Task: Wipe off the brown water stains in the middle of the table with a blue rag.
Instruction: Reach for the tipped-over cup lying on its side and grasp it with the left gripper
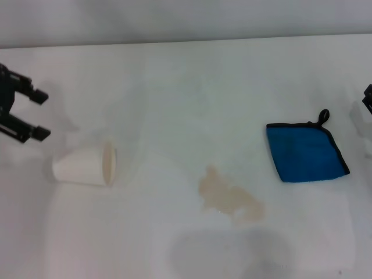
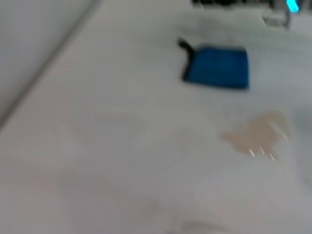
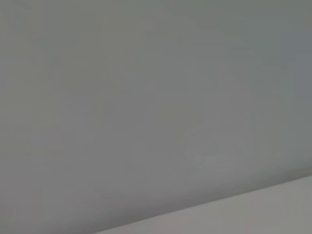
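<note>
The blue rag lies flat on the white table at the right, its black loop pointing away from me. It also shows in the left wrist view. The brown water stains form a pale tan puddle near the middle front, left of the rag, and also show in the left wrist view. My left gripper is open and empty at the far left, above the table. My right gripper barely shows at the right edge, just beyond the rag.
A white paper cup lies on its side at the left, below the left gripper. A grey shadow falls on the table's front. The right wrist view shows only a grey wall and a strip of table.
</note>
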{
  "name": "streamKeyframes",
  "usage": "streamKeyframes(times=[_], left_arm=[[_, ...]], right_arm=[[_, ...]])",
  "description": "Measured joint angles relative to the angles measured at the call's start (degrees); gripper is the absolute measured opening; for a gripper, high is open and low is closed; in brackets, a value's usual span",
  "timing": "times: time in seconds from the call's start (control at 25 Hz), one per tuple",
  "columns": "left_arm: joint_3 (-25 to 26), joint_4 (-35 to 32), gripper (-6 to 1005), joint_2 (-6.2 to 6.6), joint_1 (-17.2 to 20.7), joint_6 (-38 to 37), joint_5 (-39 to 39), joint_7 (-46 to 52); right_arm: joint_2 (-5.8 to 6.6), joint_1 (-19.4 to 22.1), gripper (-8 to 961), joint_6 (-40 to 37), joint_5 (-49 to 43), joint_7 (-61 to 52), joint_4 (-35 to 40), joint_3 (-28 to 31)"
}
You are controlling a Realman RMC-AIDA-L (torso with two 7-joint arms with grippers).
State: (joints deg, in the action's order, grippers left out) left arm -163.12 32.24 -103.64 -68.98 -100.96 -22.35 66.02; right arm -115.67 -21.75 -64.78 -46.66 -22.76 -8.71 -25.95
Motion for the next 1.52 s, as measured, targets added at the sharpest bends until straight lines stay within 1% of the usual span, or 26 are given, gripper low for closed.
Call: streamKeyframes(times=[0.08,0.24,0.36,0.4,0.44,0.48,0.56,0.72,0.84,0.92,1.04,1.24,1.36,1.52], left_arm=[[0.0,0.1,825,-0.72,-1.3,0.3,-3.8,-0.7],[0.0,0.4,825,-2.5,-3.0,1.3,-7.3,-1.7],[0.0,0.8,824,-4.5,-3.5,4.5,-8.5,-2.6],[0.0,0.8,824,-5.37,-3.6,5.8,-8.8,-3.1],[0.0,0.9,824,-5.9,-3.6,6.9,-9.1,-3.5],[0.0,0.9,824,-6.91,-3.7,8.8,-9.6,-4.1],[0.0,1.1,824,-8.38,-3.8,11.3,-10.1,-5.0],[0.0,1.5,825,-10.41,-4.2,13.5,-10.2,-6.6],[0.0,1.5,825,-11.31,-4.6,14.6,-10.3,-6.8],[0.0,1.2,825,-11.53,-4.8,14.8,-10.7,-6.9],[0.0,1.0,825,-12.32,-5.3,15.5,-12.4,-6.9],[0.0,1.1,825,-14.16,-5.2,18.5,-13.8,-6.6],[0.0,0.7,826,-14.61,-5.0,20.0,-14.5,-6.6],[0.0,-0.8,826,-14.69,-5.0,20.3,-14.6,-6.5]], right_arm=[[-0.02,-0.3,839,0.9,0.0,0.0,0.3,0.5],[-0.13,-0.8,839,2.1,0.0,0.0,0.3,0.8],[-0.14,-1.0,839,2.8,0.0,0.0,0.3,0.9],[-0.17,-1.1,839,3.2,0.1,0.0,0.3,1.1],[-0.19,-1.1,839,3.4,0.1,0.0,0.3,1.3],[-0.21,-1.2,839,3.7,0.1,0.0,0.3,1.5],[-0.26,-1.1,839,4.0,0.1,0.0,0.1,1.7],[-0.34,-0.6,839,4.0,0.1,0.0,0.0,1.7],[-0.35,-0.4,839,3.9,0.1,0.0,-0.1,1.7],[-0.31,-0.3,839,3.9,0.1,0.0,0.0,1.7],[-0.27,-0.3,839,3.9,0.1,0.0,0.3,1.7],[-0.17,-0.6,839,4.0,0.1,0.0,0.5,1.7],[-0.16,-0.9,839,4.0,0.1,0.0,0.5,1.7],[-0.07,-0.9,839,4.0,0.1,0.0,0.6,1.7]])
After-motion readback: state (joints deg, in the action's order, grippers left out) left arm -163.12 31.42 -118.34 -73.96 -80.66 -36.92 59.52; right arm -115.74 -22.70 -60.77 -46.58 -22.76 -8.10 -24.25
